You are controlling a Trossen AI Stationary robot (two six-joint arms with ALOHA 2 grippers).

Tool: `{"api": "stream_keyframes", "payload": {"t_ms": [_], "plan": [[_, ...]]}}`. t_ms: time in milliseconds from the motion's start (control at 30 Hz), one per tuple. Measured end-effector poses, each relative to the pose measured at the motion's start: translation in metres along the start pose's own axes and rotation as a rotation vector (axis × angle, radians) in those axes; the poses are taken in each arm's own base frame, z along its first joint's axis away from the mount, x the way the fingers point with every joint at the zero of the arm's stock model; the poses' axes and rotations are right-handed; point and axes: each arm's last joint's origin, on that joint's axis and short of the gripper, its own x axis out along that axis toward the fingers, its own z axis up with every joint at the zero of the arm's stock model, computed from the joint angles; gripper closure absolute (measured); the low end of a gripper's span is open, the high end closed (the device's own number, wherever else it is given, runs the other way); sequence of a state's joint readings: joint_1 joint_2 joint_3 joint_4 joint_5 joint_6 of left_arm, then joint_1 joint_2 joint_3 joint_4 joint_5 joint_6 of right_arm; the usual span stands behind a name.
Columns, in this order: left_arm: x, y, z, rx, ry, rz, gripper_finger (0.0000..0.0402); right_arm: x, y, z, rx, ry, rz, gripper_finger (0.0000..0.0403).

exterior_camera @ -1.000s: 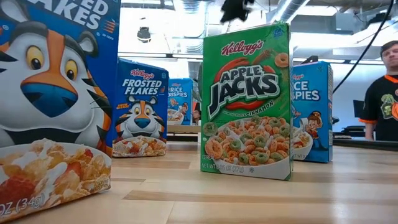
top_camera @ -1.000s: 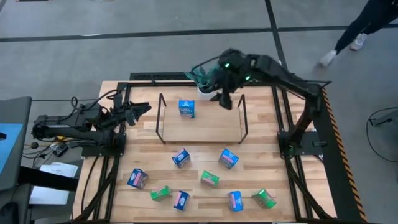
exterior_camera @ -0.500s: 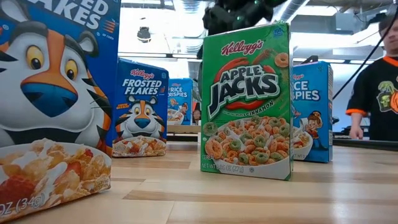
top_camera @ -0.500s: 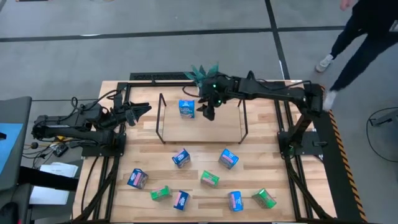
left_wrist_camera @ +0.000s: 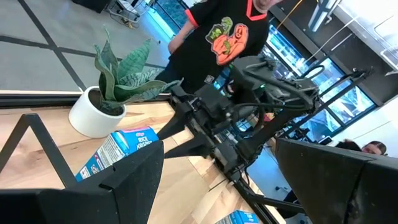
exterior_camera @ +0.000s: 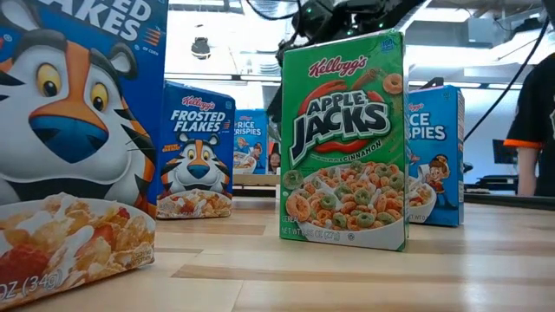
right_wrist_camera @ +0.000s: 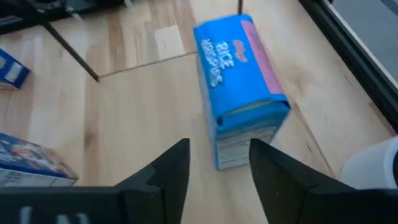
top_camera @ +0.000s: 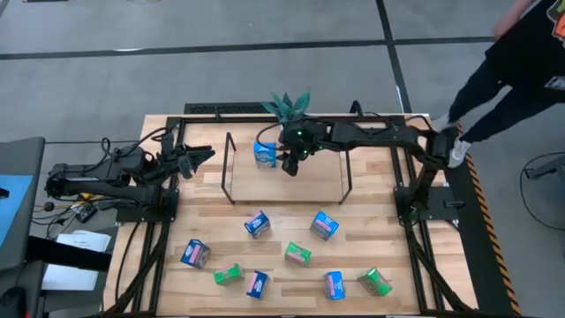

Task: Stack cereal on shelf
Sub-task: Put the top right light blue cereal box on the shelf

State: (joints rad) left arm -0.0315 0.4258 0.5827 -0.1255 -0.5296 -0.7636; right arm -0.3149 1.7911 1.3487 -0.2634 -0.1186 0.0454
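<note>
A blue cereal box [top_camera: 264, 154] stands on the light-wood board of the shelf [top_camera: 300, 185], near its far left corner. My right gripper [top_camera: 289, 165] hangs low over the shelf, just to the right of that box and slanting down. It is open, and the right wrist view shows the box [right_wrist_camera: 239, 118] just beyond its fingertips [right_wrist_camera: 219, 180], with no touch to be seen. Several more blue and green cereal boxes [top_camera: 298, 254] lie scattered on the tabletop in front of the shelf. My left gripper [top_camera: 199, 156] waits open at the table's left, pointing level toward the shelf.
A potted plant [top_camera: 290, 104] stands just behind the shelf, close to my right arm. The shelf's black wire ends [top_camera: 228, 168] rise on both sides. A person [top_camera: 516, 53] moves past the table's far right corner. Large-looking boxes [exterior_camera: 342, 139] fill the low view.
My right gripper has come down from above the shelf's far right part and moved toward the table's left. It now sits low beside the blue box on the shelf. The box has not moved. The person at the far right has walked closer.
</note>
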Motion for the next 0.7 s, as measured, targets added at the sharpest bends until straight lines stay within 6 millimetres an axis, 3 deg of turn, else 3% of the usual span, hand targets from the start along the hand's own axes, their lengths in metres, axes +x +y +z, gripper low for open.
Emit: {"api": "stream_keyframes", "payload": {"t_ms": [133, 333, 700], "plan": [[0.0000, 0.0001, 0.0001, -0.003, -0.001, 0.001, 0.0102, 0.0117, -0.0020, -0.0053, 0.002, 0.019, 0.000, 0.0259], [0.0000, 0.0002, 0.0001, -0.004, -0.004, 0.005, 0.0102, 0.0108, -0.0018, -0.0039, -0.033, 0.009, 0.003, 0.0302], [0.0000, 0.0002, 0.0001, -0.004, -0.005, 0.007, 0.0102, 0.0105, -0.0041, -0.0021, -0.042, -0.009, 0.005, 0.0333]]}}
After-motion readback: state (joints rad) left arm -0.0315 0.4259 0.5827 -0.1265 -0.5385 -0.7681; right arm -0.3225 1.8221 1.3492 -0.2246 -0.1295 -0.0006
